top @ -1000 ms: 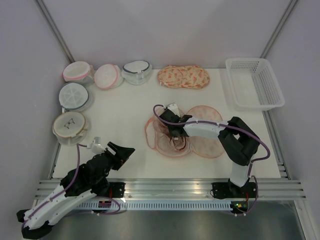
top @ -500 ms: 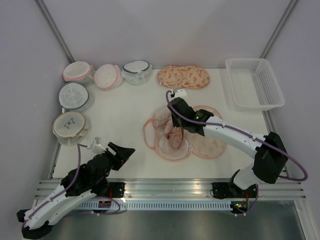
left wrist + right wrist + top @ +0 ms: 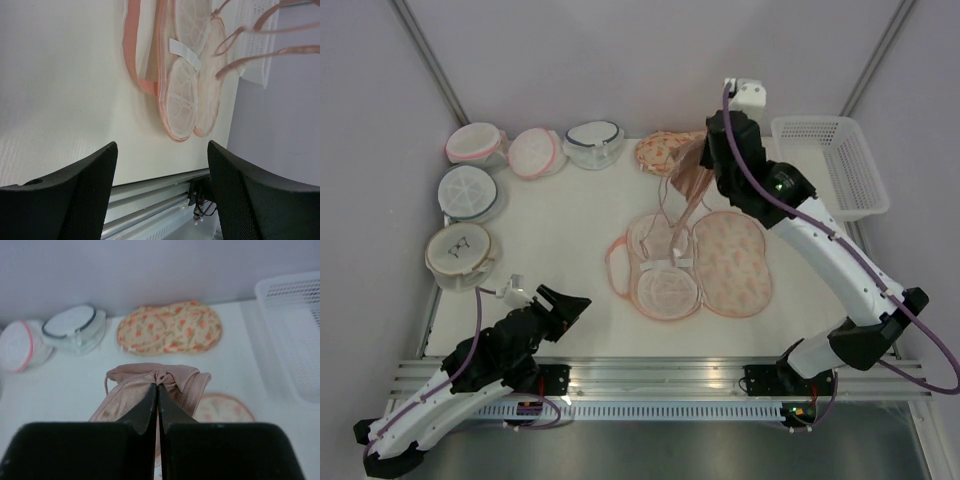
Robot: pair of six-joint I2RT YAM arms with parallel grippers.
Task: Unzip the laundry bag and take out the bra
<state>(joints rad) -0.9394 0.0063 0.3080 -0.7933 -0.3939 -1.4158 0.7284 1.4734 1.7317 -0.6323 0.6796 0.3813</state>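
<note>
A robot test cell in a lab: a white surface (image 3: 570, 230) is boxed in by plain grey walls (image 3: 620, 60) and metal posts (image 3: 428, 60). A left arm (image 3: 505, 345) and a right arm (image 3: 840, 262) are bolted to an aluminium rail (image 3: 660, 372) at 6 o'clock.

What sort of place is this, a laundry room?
Probably a robot test bench, not a home: two arms bolted to a metal rail, a walled-in white table, round mesh laundry bags.

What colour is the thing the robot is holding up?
Pale pink-beige: it is the bra, clearest in the right wrist view.
</note>
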